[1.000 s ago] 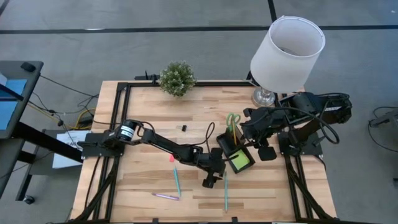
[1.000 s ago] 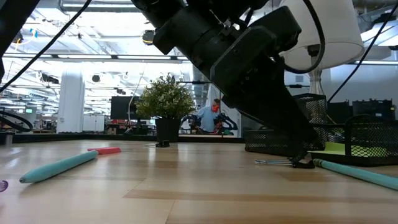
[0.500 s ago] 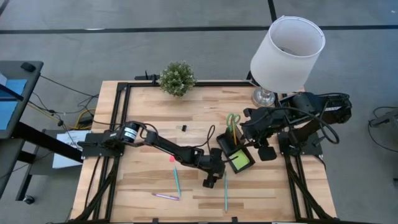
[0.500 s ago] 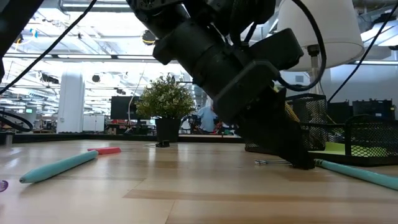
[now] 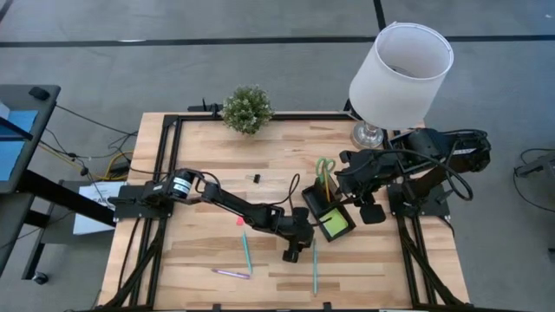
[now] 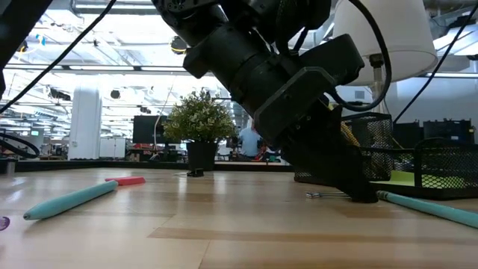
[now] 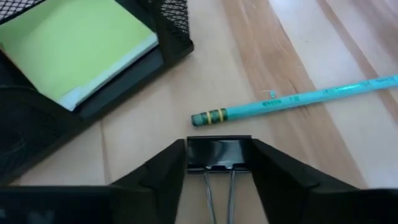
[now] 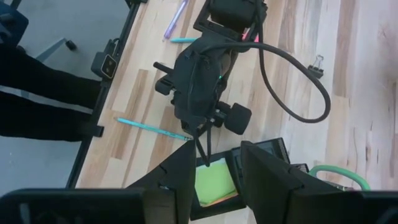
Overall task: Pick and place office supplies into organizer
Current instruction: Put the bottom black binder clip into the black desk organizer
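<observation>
My left gripper (image 7: 219, 163) is down at the table, shut on a black binder clip (image 7: 219, 152). It stands just near of the black mesh organizer (image 5: 323, 208). A lime-green sticky-note pad (image 7: 74, 46) lies in the organizer, and green-handled scissors (image 5: 325, 169) stand in it. A teal pencil (image 7: 292, 101) lies on the table just beyond the clip. My right gripper (image 8: 217, 171) hangs open, high above the organizer. On the table lie a teal pen (image 5: 246, 251), a purple pen (image 5: 231, 273), a pink eraser (image 5: 239, 220) and a small clip (image 5: 256, 178). My left gripper pinches the binder clip's black body between its two fingers, one on each end (image 7: 190, 153). The fingers slant down from the table's left. The clip lies on the table, its wire handles (image 7: 219, 193) pointing back between the fingers toward the wrist.
A potted plant (image 5: 247, 108) stands at the far edge and a lamp with a white shade (image 5: 401, 65) at the far right corner. The teal pencil's eraser end (image 7: 200, 118) lies close to the clip. Bare wood stretches over the table's left and near parts.
My left gripper has sunk a little toward the table at the binder clip and now stands still. The right arm and the loose items have kept their places.
</observation>
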Robot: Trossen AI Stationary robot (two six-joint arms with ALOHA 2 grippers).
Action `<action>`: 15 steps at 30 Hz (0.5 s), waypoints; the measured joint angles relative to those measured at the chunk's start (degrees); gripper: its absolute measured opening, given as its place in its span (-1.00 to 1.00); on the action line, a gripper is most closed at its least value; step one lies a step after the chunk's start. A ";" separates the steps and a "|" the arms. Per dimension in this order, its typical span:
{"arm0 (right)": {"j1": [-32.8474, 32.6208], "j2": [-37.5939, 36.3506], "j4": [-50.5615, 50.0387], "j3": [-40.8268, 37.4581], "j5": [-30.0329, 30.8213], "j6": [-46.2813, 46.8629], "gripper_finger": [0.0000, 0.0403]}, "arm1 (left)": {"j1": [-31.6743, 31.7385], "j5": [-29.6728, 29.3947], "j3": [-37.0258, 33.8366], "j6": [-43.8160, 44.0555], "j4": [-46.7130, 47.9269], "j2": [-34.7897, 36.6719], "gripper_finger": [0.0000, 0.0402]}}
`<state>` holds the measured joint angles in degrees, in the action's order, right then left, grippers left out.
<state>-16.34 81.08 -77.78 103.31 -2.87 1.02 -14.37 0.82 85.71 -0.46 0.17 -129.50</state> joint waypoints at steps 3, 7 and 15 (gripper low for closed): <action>0.00 0.01 -0.02 0.00 0.02 0.01 -0.41 | 0.00 0.10 0.00 3.38 0.06 0.27 -0.38; -0.09 0.02 -0.13 0.00 0.00 0.02 -0.41 | 0.67 0.21 1.55 7.11 2.83 1.69 -0.41; -0.13 0.01 -2.09 0.00 -0.04 1.81 -0.41 | 2.53 -15.88 8.65 7.34 17.01 5.90 -0.32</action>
<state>-16.47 81.09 -79.87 103.31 -2.92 2.82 -11.84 -15.05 94.37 6.89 17.19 -123.60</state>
